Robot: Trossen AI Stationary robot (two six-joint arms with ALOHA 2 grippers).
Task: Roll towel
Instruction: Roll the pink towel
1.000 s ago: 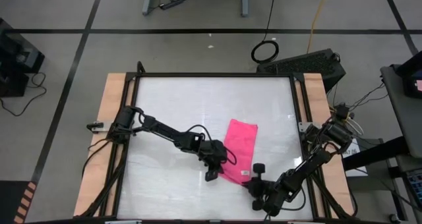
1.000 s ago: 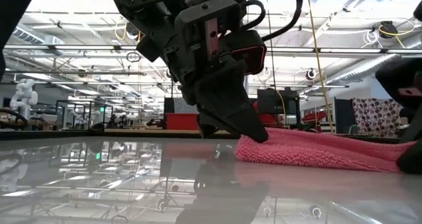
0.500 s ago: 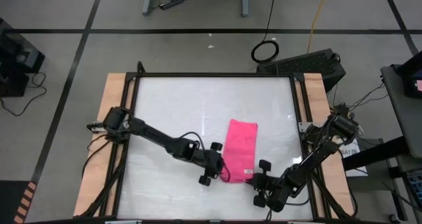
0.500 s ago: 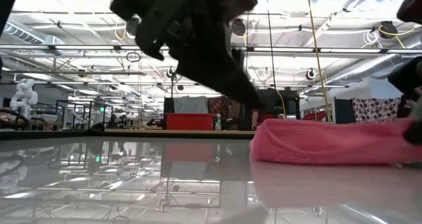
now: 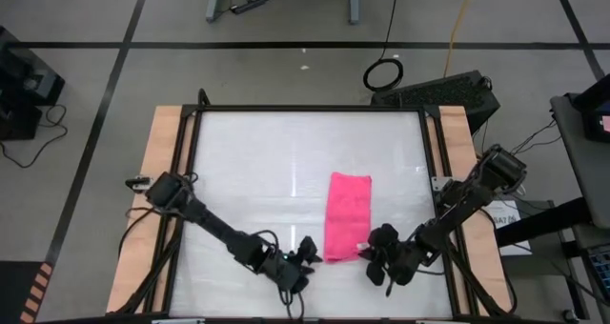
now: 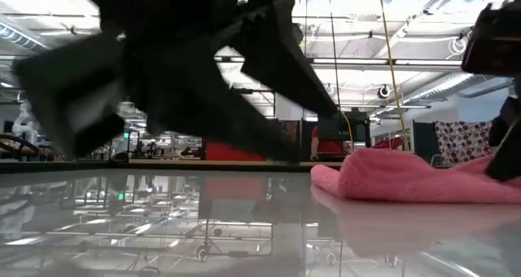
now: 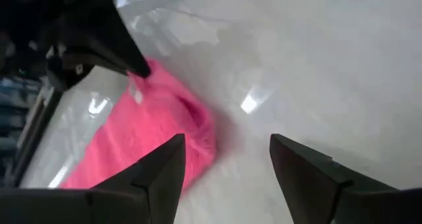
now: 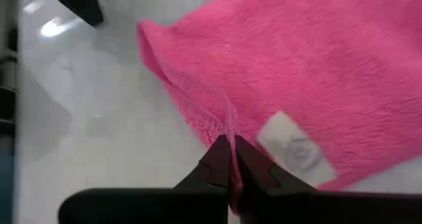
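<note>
The pink towel (image 5: 348,214) lies spread flat on the white table, its long side running near to far, with a white label (image 8: 293,148) by its near edge. My right gripper (image 5: 368,253) is shut on the towel's near right corner. My left gripper (image 5: 302,256) stands open just left of the near left corner, touching nothing. In the left wrist view the towel (image 7: 148,135) lies ahead of the open gripper (image 7: 227,148). In the low view the left arm fills the foreground, and the towel (image 6: 407,175) lies behind it. My right gripper pinches the towel's near edge (image 8: 227,128) between its two fingers, close to the near right corner and beside the label. The fingers come slanting down from the table's near right. The edge is drawn up into a small ridge at the fingers; the remainder lies on the table.
Wooden side boards (image 5: 160,172) and a dark frame (image 5: 310,108) border the table. Bare tabletop (image 5: 257,162) stretches left of and beyond the towel. Cables trail from the left arm near the front edge.
My left gripper has opened and let go of the towel's near left corner, then drawn back toward the table's near left. The towel's near end has swung right, so it now lies straight. My right gripper has stayed shut on the near right corner.
</note>
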